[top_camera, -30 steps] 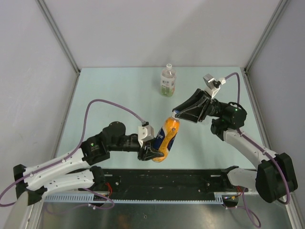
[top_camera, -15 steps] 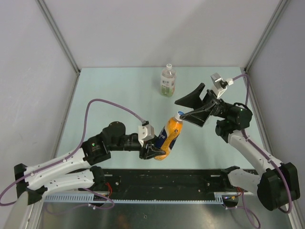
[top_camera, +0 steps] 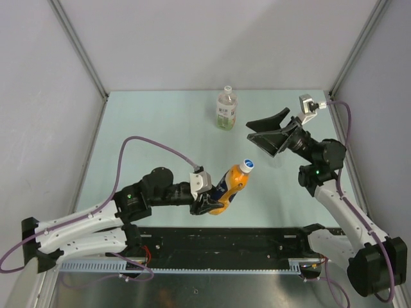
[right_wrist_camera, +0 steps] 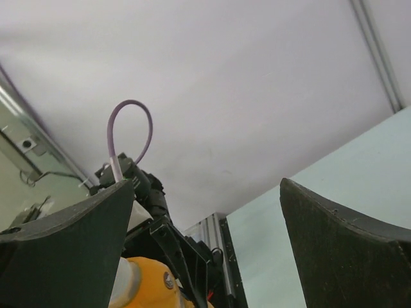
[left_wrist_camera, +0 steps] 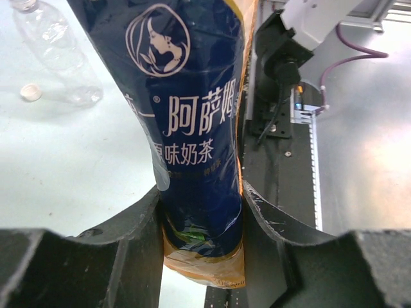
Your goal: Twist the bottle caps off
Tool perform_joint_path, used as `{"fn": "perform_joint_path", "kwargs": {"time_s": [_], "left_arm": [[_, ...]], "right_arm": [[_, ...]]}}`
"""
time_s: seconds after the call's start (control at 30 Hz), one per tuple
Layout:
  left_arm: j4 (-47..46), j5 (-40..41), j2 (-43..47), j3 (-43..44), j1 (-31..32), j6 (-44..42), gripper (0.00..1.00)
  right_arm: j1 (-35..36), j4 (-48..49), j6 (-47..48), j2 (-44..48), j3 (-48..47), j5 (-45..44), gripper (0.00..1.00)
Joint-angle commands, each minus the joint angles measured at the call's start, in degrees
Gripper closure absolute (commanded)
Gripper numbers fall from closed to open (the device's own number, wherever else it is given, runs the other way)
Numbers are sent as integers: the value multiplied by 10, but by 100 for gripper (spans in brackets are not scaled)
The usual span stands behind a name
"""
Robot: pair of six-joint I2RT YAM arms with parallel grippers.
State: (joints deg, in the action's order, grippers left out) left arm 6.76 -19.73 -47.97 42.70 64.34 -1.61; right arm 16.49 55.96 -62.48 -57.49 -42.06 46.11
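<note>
The L gripper (top_camera: 208, 204) is clamped tight on the low end of the orange bottle (top_camera: 230, 186). The bottle leans up & to the right w/ its blue cap (top_camera: 248, 165) sitting on the neck. The R gripper (top_camera: 259, 140) has its fingers wide apart, just past the cap & not touching it. A clear bottle (top_camera: 226, 110) stands far back on the table (top_camera: 160, 128).
</note>
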Motion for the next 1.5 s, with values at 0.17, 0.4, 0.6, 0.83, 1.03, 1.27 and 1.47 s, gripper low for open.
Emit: {"fn": "perform_joint_path", "kwargs": {"time_s": [0.17,0.4,0.6,0.83,1.03,1.27,1.47], "left_arm": [[0,165,-36,7,1,0,87],[33,327,-90,34,1,21,92],[71,461,-143,64,11,55,97],[92,635,-188,94,43,88,100],[95,747,-207,110,78,102,100],[96,826,-249,125,101,96,100],[96,841,-265,133,108,96,100]], "right_arm": [[34,-280,145,45,-55,-123,1],[97,-427,233,46,-109,-242,1],[169,-532,287,21,-168,-365,1],[228,-615,297,-19,-218,-502,1],[235,-608,270,-43,-222,-527,1],[250,-579,256,-54,-222,-522,5],[253,-568,254,-70,-222,-517,18]]}}
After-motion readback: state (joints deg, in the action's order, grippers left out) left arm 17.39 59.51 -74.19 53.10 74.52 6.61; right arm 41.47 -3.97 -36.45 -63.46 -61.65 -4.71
